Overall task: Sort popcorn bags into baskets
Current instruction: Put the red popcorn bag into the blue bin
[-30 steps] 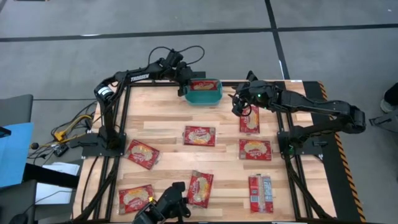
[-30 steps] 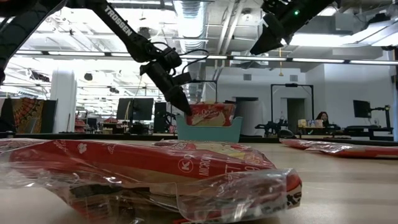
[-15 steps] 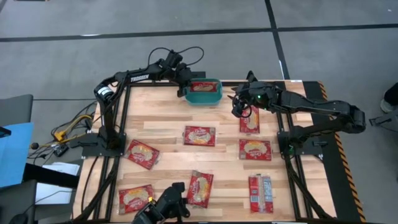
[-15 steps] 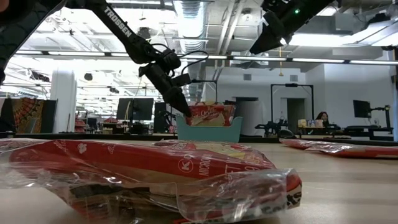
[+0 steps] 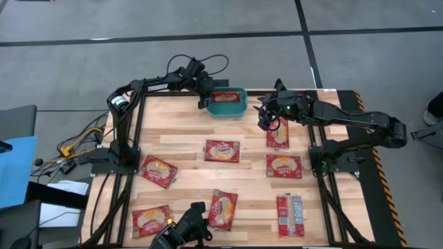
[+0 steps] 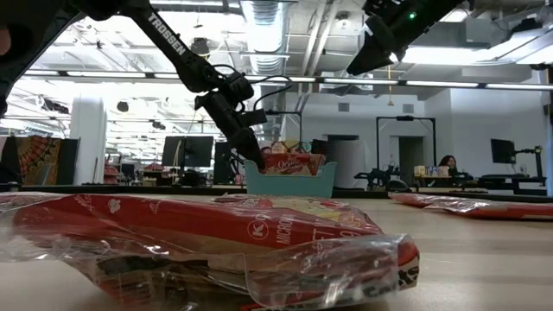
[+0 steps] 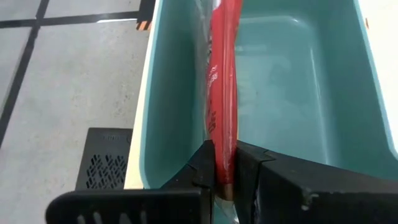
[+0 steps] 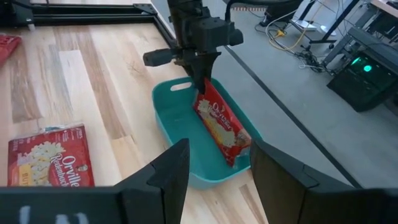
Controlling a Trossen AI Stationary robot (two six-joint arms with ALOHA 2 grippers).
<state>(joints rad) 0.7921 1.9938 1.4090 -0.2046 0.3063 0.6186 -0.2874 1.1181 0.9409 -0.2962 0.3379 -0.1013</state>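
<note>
The teal basket stands at the table's far edge. A red popcorn bag slants down into it, held by my left gripper, which is shut on it above the basket's left end. The left wrist view shows this bag edge-on between the fingers. My right gripper hovers open and holds nothing, above the table just right of the basket. Several more popcorn bags lie flat on the wood, among them one at the middle and one below my right gripper. My left gripper pinches the bag's upper short end between its two fingers. The fingers slant down from the table's left side. The bag hangs tilted below them, inside the basket, and its lower end reaches down by the basket's right wall.
Bags lie at the right, the left and along the near edge. A dark device sits at the near edge. A black frame rail borders the table.
My left gripper has gone down a little with the bag. The bag now sits lower in the basket, with less of it above the rim than before.
</note>
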